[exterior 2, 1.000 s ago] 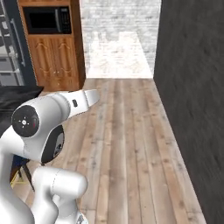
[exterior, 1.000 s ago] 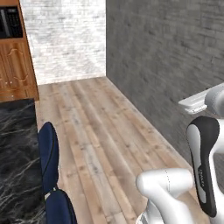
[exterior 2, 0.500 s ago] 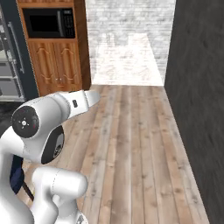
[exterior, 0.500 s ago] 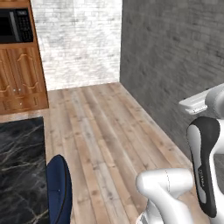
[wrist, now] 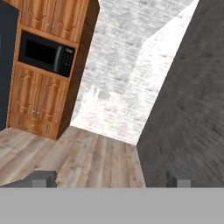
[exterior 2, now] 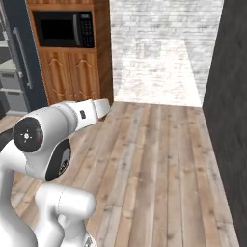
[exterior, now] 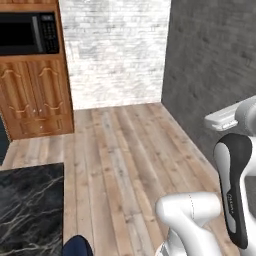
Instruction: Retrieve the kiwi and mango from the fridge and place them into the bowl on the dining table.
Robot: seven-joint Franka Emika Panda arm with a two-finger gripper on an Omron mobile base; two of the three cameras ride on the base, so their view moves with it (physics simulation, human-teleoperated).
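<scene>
Left base cam
- surroundings: black microwave [exterior: 27, 33] built into wooden cabinet [exterior: 35, 97], upper left; white brick wall [exterior: 115, 50] at back; dark grey wall [exterior: 215, 65] on right.
- task thing: corner of the dining table [exterior: 30, 210], black veined marble, lower left; nothing on the part seen.
- obstacle: dark blue rounded thing [exterior: 77, 246] at bottom edge just beside table corner, can't tell what it is.
- room: plank floor [exterior: 125, 160] open from table edge to grey wall.

Right base cam
- task thing: fridge [exterior 2: 19, 58] at left edge, dark slate, long pale handle [exterior 2: 21, 58], light grey shelves seen far left; kiwi and mango can't be made out.
- beside it: microwave + cabinet, touching fridge's right side.
- room: wide floor lane ahead to brick wall.

Hand cam
- gripper [wrist: 109, 180]: jaws wide apart, holding nothing.
- ahead: microwave, cabinet, brick wall, floor.
- writing: microwave keypad too blurred to read.
</scene>
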